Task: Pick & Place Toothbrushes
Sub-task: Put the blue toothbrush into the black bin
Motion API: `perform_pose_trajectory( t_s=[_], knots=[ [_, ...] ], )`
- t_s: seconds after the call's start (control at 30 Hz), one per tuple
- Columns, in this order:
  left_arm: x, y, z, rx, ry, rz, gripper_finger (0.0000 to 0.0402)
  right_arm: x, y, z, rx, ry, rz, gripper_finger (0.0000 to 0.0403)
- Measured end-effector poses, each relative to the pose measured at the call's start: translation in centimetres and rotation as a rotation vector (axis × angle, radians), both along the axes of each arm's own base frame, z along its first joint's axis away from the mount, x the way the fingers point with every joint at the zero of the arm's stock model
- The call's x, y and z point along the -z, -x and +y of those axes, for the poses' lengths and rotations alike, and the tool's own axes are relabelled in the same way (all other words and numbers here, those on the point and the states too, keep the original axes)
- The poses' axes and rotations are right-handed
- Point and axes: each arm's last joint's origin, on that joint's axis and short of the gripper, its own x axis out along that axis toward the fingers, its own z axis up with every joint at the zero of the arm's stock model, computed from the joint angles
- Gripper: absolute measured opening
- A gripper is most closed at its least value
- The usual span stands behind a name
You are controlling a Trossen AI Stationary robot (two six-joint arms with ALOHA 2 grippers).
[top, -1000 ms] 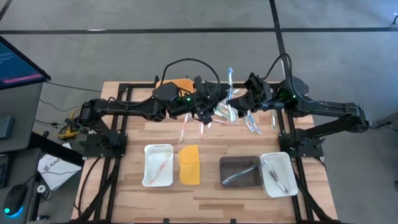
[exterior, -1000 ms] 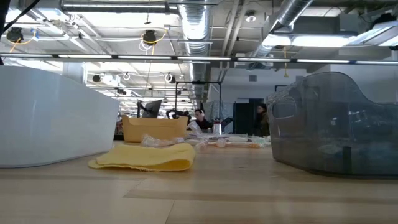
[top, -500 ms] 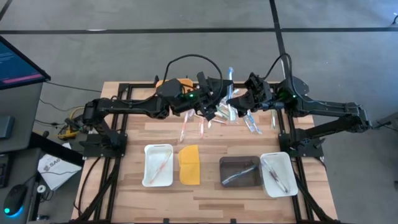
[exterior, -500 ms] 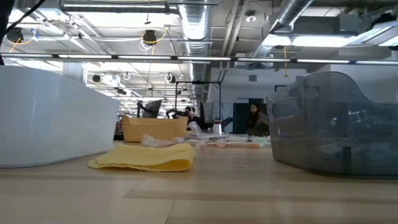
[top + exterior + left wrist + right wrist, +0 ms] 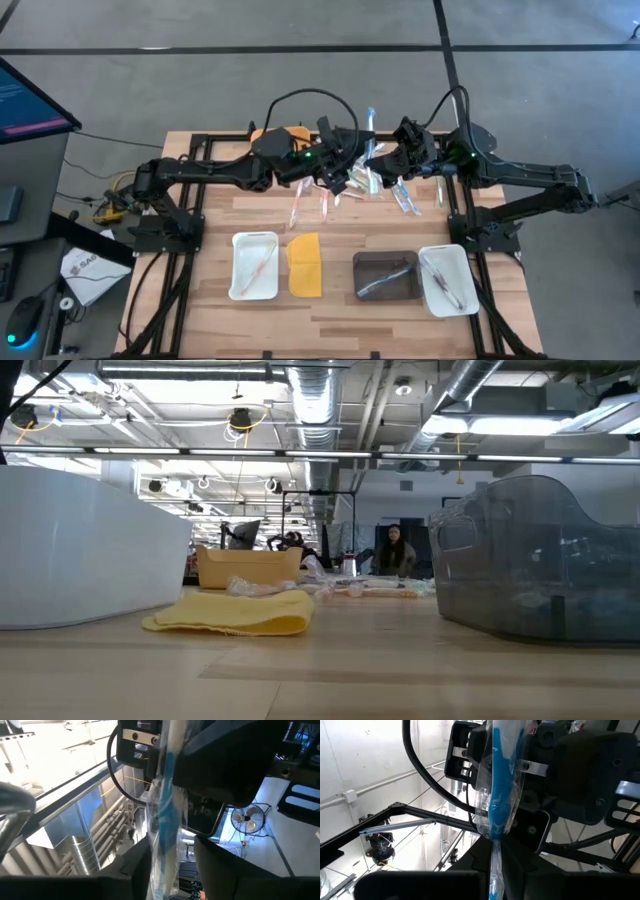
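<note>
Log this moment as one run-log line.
stage: handover above far table | right hand: shut on blue toothbrush | left hand: closing around it

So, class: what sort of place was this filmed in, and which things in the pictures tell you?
Probably a robotics lab in an industrial-style workspace. Exposed ducts and pipes run across the open ceiling, a person sits at a far desk, and the wooden table stands on a concrete floor beside a monitor.

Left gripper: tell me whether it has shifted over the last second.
No. In the high view the left gripper has stayed beside the right gripper and the wrapped blue toothbrush.
</note>
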Motion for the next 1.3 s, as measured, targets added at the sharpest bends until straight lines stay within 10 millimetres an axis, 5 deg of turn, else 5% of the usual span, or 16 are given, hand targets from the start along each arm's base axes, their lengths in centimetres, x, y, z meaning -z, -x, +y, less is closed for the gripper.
perform_pose_trajectory(
  t_s=[0.4, 0.73, 1.07, 1.3],
  knots=[
    [-0.1, 0.0, -0.2, 0.012, -0.003, -0.003, 0.0031, 0.0, 0.0, -0.1, 0.010, -0.062, 0.009, 0.0042],
    [0.0, 0.0, -0.5, 0.005, 0.002, -0.003, 0.0024, -0.2, 0.0, -0.6, 0.077, -0.210, -0.006, 0.0110],
    [-1.0, 1.0, -0.7, -0.037, 0.160, -0.075, 0.0022, -1.7, 0.5, -0.4, 0.094, -0.092, -0.103, 0.0215],
    [-2.8, 2.8, -2.8, 0.009, 0.320, -0.171, 0.0021, -3.6, 1.3, -0.5, 0.145, 0.039, -0.237, 0.0253]
  ],
)
